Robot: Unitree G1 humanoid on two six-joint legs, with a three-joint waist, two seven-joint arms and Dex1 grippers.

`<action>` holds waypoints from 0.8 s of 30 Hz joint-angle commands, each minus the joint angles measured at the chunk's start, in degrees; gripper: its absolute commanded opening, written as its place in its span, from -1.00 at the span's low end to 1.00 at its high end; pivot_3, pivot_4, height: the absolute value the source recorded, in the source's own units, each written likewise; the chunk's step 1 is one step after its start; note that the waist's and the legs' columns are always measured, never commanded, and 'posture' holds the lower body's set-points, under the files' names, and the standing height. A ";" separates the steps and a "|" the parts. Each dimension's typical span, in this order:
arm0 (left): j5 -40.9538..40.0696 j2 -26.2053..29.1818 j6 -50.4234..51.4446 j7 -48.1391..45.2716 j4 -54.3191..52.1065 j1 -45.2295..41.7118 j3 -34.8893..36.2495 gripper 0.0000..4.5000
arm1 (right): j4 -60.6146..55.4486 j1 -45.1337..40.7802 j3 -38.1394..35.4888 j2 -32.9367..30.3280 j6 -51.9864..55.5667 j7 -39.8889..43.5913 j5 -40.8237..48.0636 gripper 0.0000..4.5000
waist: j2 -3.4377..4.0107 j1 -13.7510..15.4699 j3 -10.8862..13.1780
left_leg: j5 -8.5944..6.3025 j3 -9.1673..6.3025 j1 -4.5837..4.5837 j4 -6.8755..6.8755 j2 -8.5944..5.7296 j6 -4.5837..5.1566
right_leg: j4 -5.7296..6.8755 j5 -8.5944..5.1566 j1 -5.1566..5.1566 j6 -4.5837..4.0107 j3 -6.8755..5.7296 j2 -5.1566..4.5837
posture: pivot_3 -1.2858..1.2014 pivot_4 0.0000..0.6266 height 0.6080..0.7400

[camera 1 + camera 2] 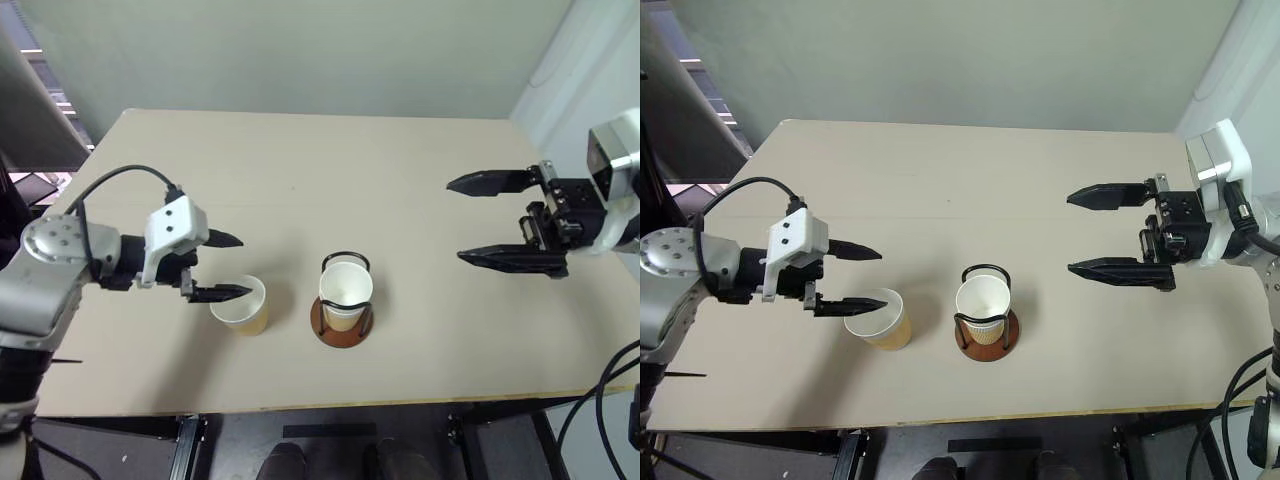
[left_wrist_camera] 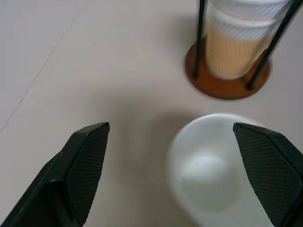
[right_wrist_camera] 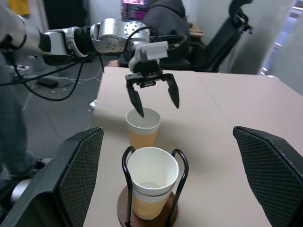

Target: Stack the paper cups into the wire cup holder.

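Loose cup: one small tapered paper cup (image 1: 241,303), tan-orange ribbed outside, white inside, rolled white rim; stands upright on the pale beige tabletop (image 1: 300,170), lower left of centre in the head views, just beside the holder but apart from it.
Holder: wire cup holder (image 1: 343,322), round reddish-brown wooden base with thin black wire loops; lower centre of the head views.
Holder contents: nested paper cups (image 1: 345,288) of the same kind; the left wrist view shows two rims, one inside the other.
Left gripper (image 1: 227,266): released, black fingers spread wide; one finger lies over the loose cup's rim, the other stands clear of it; nothing grasped.
Right gripper (image 1: 490,220): released, fingers wide apart, empty; right side of the head views, well apart from the holder.
Handling, by judgement: light, thin-walled, easily crushed or tipped; the ribbed wall should offer fair friction.
Where to take hold, by judgement: across the upper wall just below the rolled rim, where the cup is stiffest, with a gentle squeeze.
Left wrist view adds: the white floor of the loose cup (image 2: 208,175), seen from above.
Right wrist view adds: the cup's ribbed side below the left gripper; seated person (image 3: 163,19) beyond the table's far end.
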 commanded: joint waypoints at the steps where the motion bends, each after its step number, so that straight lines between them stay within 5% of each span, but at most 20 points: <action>1: 3.24 -0.80 -3.56 -4.84 3.19 -3.81 -3.26 1.00 | -3.67 1.56 -3.65 -1.80 0.18 -2.82 2.19 0.98 | 0.00 -0.06 0.00 | -0.01 -0.02 -0.01 0.00 0.00 0.02 | -0.02 0.01 0.00 0.02 0.00 0.00 | 0.03 -0.52 1.00; 10: 12.00 -2.93 -10.86 -11.56 11.52 -8.83 -10.05 0.92 | -7.57 6.97 -6.09 -4.16 -0.12 -7.34 3.58 1.00 | 0.00 -0.16 0.00 | -0.04 -0.13 -0.12 -0.05 0.10 0.07 | -0.23 0.11 -0.07 0.20 0.03 0.01 | 0.03 -0.52 1.00; 24: 11.24 -6.59 -11.34 -15.87 11.98 -11.04 -9.14 -0.97 | -9.58 11.19 -5.97 -6.81 -1.45 -9.75 2.19 1.00 | -0.01 -0.14 -0.01 | -0.07 -0.14 -0.14 0.05 0.11 0.15 | -0.34 0.22 -0.03 0.39 0.07 0.02 | 0.03 -0.52 1.00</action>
